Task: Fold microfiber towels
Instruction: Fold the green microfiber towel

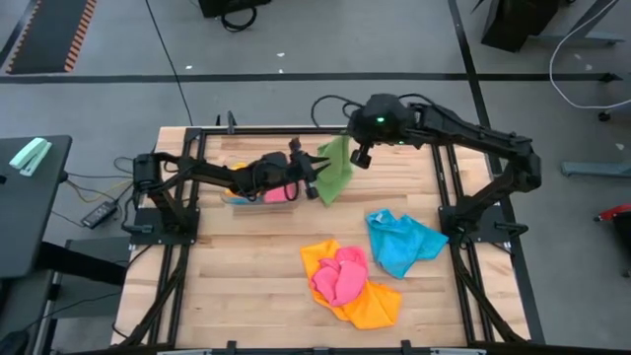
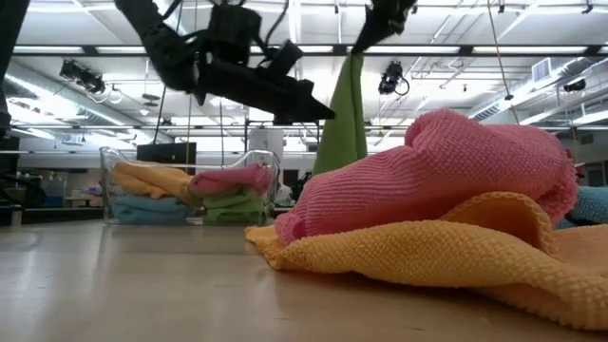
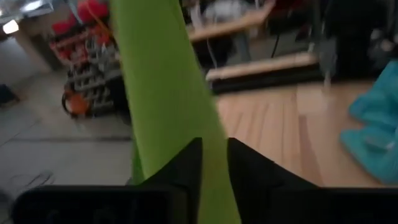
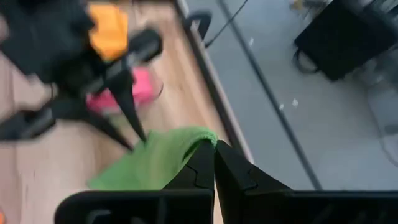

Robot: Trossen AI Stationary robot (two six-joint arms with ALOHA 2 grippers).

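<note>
A green microfiber towel (image 1: pixel 335 173) hangs in the air over the far middle of the table, below my right gripper (image 1: pixel 360 156), which is shut on it. My left gripper (image 1: pixel 315 183) reaches level from the table's left, over the bin, up to the towel's left side. In the left wrist view the green towel (image 3: pixel 161 93) runs down through the narrow gap of my open left gripper (image 3: pixel 214 165). A blue towel (image 1: pixel 399 242) lies crumpled on the table's right. A pink towel (image 1: pixel 340 276) lies on top of an orange one (image 1: pixel 370 304) near the front. My right gripper pinches the green towel's top corner (image 4: pixel 200 135) between its two shut fingers, coming slanting down from the far right. The towel hangs slack below the fingers, clear of the table. My left gripper has the towel in its gap, but I cannot tell whether its fingers (image 3: pixel 186 171) touch it.
A clear plastic bin (image 1: pixel 258 193) with folded towels stands at the far left, under my left arm; the bin (image 2: pixel 190 195) also shows in the low view. Black frame rails (image 1: pixel 449 187) run along the table's sides. Bare wood (image 1: pixel 246 266) lies at the near left.
</note>
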